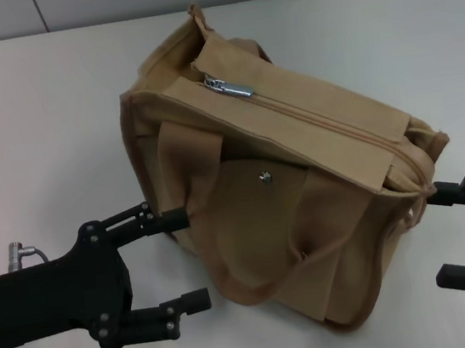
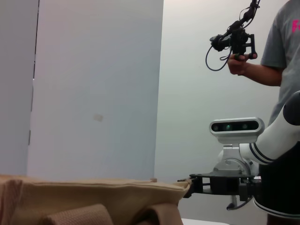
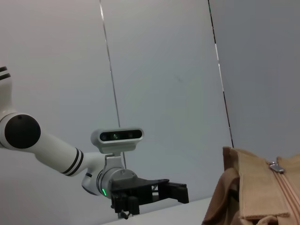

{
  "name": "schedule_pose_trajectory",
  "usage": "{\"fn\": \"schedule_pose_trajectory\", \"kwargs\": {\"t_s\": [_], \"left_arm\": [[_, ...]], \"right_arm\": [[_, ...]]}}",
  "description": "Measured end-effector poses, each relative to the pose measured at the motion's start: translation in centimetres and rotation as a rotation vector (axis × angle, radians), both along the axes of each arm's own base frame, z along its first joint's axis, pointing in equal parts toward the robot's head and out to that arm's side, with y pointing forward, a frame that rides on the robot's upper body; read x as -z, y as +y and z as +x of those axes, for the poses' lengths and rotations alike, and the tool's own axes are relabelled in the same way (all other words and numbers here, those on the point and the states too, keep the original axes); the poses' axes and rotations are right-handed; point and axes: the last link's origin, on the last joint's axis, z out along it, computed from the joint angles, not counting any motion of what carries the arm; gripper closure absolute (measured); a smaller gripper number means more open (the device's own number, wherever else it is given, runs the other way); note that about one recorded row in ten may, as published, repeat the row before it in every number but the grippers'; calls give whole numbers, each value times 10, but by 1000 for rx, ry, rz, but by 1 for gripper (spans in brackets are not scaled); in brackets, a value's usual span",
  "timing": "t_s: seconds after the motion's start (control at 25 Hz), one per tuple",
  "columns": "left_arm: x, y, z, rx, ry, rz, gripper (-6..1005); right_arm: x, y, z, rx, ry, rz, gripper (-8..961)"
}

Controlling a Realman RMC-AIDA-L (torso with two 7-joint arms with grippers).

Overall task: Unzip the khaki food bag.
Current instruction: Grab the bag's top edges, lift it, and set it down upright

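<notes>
Khaki food bag [image 1: 284,176] sits mid tabletop [image 1: 35,106], zipped. Left pincer [image 1: 179,258] apart at its near-left side; right pincer [image 1: 450,231] apart at right end. Should pin that end, then pinch silver pull [image 1: 230,87] w/ left.

My right gripper [image 1: 450,231] is running off the right edge | the khaki food bag [image 1: 285,184] is hiding its far side | bag base unseen.
</notes>
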Motion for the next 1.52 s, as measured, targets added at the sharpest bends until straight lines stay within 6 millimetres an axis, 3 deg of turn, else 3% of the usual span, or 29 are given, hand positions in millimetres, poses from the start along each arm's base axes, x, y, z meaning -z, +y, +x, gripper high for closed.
{"fn": "schedule_pose_trajectory", "kwargs": {"t_s": [0.36, 0.64, 0.72, 0.84, 0.88, 1.04, 1.08, 1.16, 1.52], "left_arm": [[0, 2, 1, 4, -1, 8, 168], [-1, 2, 1, 12, 0, 16, 177], [-33, 12, -30, -183, -49, 373, 179], [-34, 15, -35, -224, -51, 408, 183], [-25, 28, -37, -289, -50, 420, 184], [-12, 39, -29, -275, -27, 389, 190], [3, 48, -18, -239, -19, 358, 191], [10, 51, -11, -218, -27, 341, 193], [21, 59, 5, -180, -50, 305, 205]], "right_arm": [[4, 0, -1, -10, -20, -64, 108], [-1, -1, 0, 3, 4, -15, 108], [-5, -2, 1, 17, 21, 22, 108], [-11, -4, 3, 26, 44, 87, 108], [-13, -4, 4, 28, 48, 105, 108], [-18, -5, 5, 27, 60, 146, 108], [-18, -5, 5, 27, 60, 147, 108], [-19, -5, 5, 26, 60, 149, 108], [-18, -4, 5, 31, 56, 153, 108]]}}
